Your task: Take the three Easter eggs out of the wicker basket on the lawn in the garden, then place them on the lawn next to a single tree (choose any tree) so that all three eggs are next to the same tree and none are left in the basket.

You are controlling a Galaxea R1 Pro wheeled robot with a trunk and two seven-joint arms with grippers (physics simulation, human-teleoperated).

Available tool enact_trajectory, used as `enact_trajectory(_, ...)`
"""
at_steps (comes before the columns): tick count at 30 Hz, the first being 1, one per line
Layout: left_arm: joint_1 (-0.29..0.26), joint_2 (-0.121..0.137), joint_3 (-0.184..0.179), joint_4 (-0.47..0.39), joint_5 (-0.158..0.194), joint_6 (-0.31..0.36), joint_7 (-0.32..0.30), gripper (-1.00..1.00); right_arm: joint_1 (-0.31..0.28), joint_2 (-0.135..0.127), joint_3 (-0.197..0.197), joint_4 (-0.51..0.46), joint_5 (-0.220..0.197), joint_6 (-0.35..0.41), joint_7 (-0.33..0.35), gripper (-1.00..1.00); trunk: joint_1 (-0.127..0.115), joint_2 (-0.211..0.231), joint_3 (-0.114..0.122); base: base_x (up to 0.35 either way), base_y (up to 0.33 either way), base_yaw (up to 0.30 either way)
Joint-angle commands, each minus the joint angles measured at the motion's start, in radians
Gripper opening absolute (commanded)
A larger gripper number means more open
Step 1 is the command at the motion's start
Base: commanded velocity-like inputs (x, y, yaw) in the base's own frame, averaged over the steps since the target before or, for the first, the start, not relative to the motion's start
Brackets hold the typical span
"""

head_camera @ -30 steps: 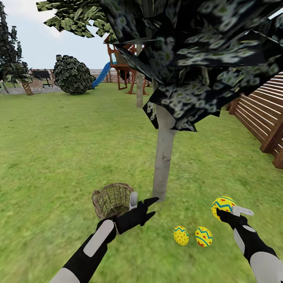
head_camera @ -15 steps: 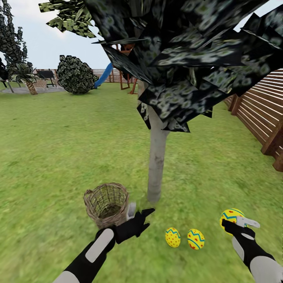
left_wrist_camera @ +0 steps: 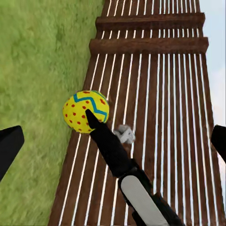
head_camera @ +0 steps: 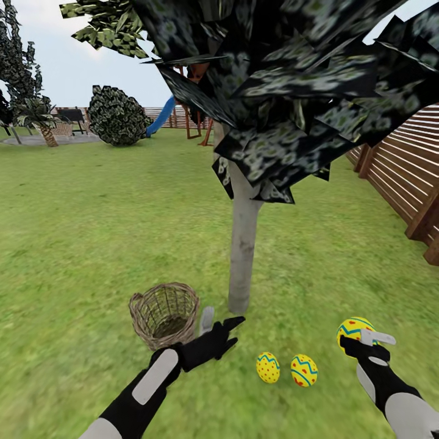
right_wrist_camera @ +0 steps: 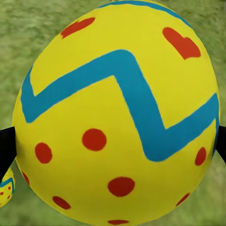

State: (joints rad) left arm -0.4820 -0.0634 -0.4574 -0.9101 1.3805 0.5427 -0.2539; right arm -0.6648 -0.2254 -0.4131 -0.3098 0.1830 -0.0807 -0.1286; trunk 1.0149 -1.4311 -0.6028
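The wicker basket (head_camera: pixel 163 312) stands on the lawn (head_camera: pixel 91 231) just left of the tree (head_camera: pixel 244 244) with the pale grey trunk; I see no egg inside it. Two Easter eggs (head_camera: pixel 267 367) (head_camera: pixel 303 371) lie side by side on the grass right of the trunk's foot. My right gripper (head_camera: pixel 360 339) is shut on the third Easter egg (head_camera: pixel 352 330) (right_wrist_camera: pixel 117 117), held above the grass to the right of those two. This held egg (left_wrist_camera: pixel 86 111) also shows in the left wrist view. My left gripper (head_camera: pixel 217 324) hangs open and empty between basket and trunk.
A brown slatted wooden fence (head_camera: pixel 408 177) runs along the right. The tree's dark leaf clusters (head_camera: pixel 286 91) hang low ahead. Far back stand a round bush (head_camera: pixel 117 116), a play set with a blue slide (head_camera: pixel 160 117) and a palm (head_camera: pixel 38 119). Open grass spreads to the left.
The head view has shifted, so the whole scene slid. My right gripper has carried the egg a little rightward and lower, away from the two lying eggs. The left gripper drew slightly away from the basket.
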Motion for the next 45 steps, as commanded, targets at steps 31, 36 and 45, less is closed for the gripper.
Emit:
enact_trajectory(31, -0.012, -0.017, -0.004, -0.272, 0.008, -0.005, 0.002, 1.00, -0.024, 0.004, 0.060, 0.006, 0.113, -0.053, -0.051, -1.00, 0.100, -0.183, -0.083, 0.000, 0.000, 0.000)
enact_trajectory(36, -0.013, -0.017, -0.004, -0.269, 0.008, -0.004, 0.002, 1.00, -0.024, 0.003, 0.060, 0.006, 0.113, -0.051, -0.051, -1.00, 0.119, -0.218, -0.098, 0.000, 0.000, 0.000)
enact_trajectory(45, -0.013, -0.019, -0.004, -0.265, 0.004, -0.010, 0.005, 1.00, -0.024, 0.004, 0.060, 0.006, 0.113, -0.050, -0.051, -1.00, 0.153, -0.281, -0.126, 0.000, 0.000, 0.000)
